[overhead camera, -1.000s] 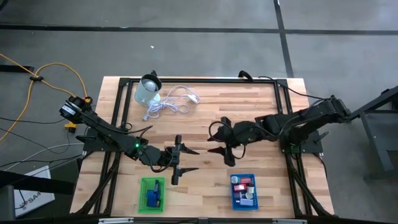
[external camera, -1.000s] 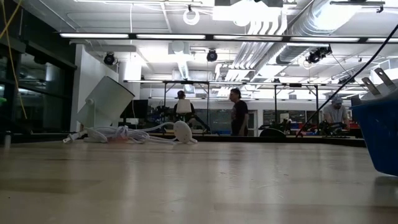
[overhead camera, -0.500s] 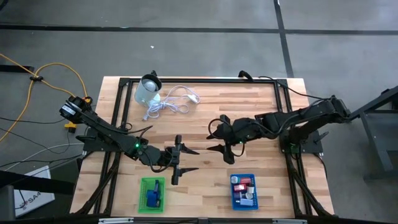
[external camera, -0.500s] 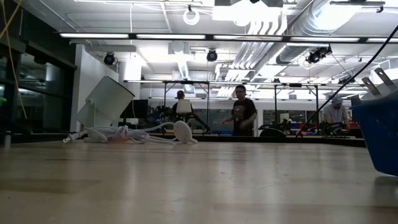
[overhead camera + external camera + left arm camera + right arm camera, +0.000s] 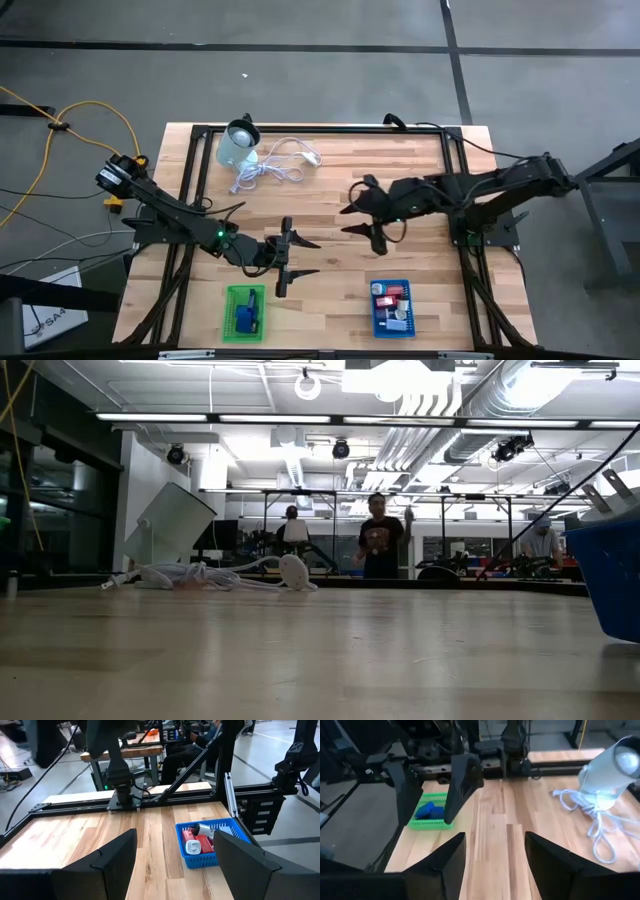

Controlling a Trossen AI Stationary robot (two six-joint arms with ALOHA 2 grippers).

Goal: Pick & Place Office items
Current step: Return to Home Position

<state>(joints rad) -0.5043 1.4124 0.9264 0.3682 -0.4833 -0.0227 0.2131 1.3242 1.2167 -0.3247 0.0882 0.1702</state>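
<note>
Over the worktop (image 5: pixel 400 160), finds right pincer (image 5: pixel 348 222) released, empty. Beside it, finds left pincer (image 5: pixel 310 257) released too, near green bin (image 5: pixel 230 300). Sees items (image 5: pixel 390 300) lying in blue bin (image 5: pixel 375 322).

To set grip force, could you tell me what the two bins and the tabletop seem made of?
Blue bin and green bin: probably moulded plastic, given saturated colour and slotted mesh walls. Tabletop: seemingly wood, low sheen; plank seams and grain show.

Left arm (image 5: pixel 170 212) and right arm (image 5: pixel 490 184): matte black, slender jointed links. Small green light (image 5: pixel 219 236) on the left forearm. Fingers (image 5: pixel 114 856) dark, angular wedges.
</note>
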